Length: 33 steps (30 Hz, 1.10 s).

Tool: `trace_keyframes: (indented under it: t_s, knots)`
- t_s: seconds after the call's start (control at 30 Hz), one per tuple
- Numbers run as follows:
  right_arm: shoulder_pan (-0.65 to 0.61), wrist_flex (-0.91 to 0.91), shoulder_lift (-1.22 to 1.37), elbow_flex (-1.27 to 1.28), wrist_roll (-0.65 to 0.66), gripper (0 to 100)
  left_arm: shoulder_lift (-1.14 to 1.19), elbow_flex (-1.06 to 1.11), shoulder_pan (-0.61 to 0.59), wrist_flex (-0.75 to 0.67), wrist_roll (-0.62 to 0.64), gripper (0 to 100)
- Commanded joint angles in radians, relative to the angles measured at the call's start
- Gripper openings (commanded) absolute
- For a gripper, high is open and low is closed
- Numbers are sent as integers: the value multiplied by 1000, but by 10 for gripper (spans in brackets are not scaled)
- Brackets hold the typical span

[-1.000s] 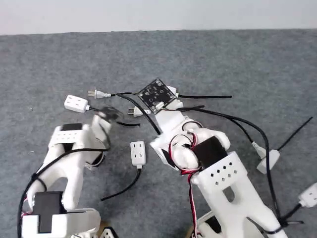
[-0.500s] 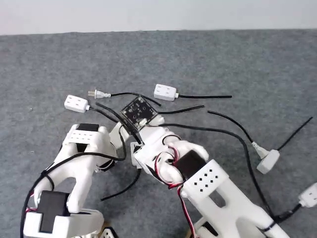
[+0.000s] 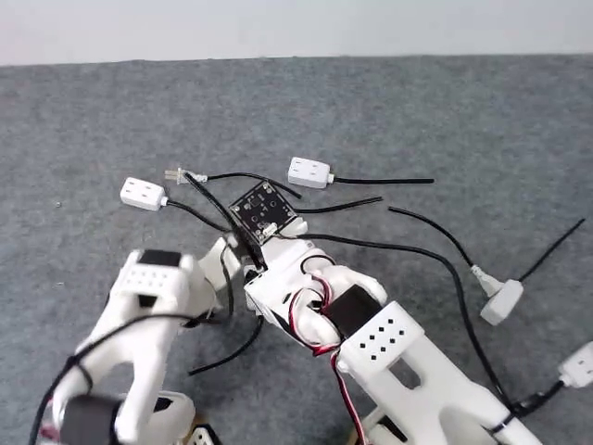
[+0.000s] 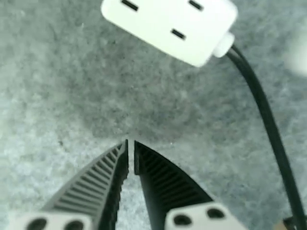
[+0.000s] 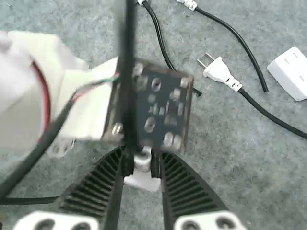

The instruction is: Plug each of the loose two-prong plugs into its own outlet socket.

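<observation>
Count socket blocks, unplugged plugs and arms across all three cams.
Socket blocks: 5. Four lie spread over the mat, one ahead of the left gripper.
Unplugged plugs: 3. Two lie free, one is in the right gripper.
Arms: 2.
Total: 10.

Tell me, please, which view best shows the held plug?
The right wrist view: the right claw is shut on the white plug, its black cord leading away. The high view gives what looks like that cord, its far end loose. The left wrist view faces an outlet socket.
</observation>
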Motion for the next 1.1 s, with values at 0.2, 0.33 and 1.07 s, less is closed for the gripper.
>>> trace_keyframes:
  t_s: [0.2,0.33,1.07]
  knots:
    - [-1,-51,70,-28,-43,8,-252,147,38,-84,3,13]
    - [1,-85,71,-28,-80,8,-259,154,-5,-152,120,13]
    - [87,-239,429,-201,-86,8,-261,96,-281,-408,606,13]
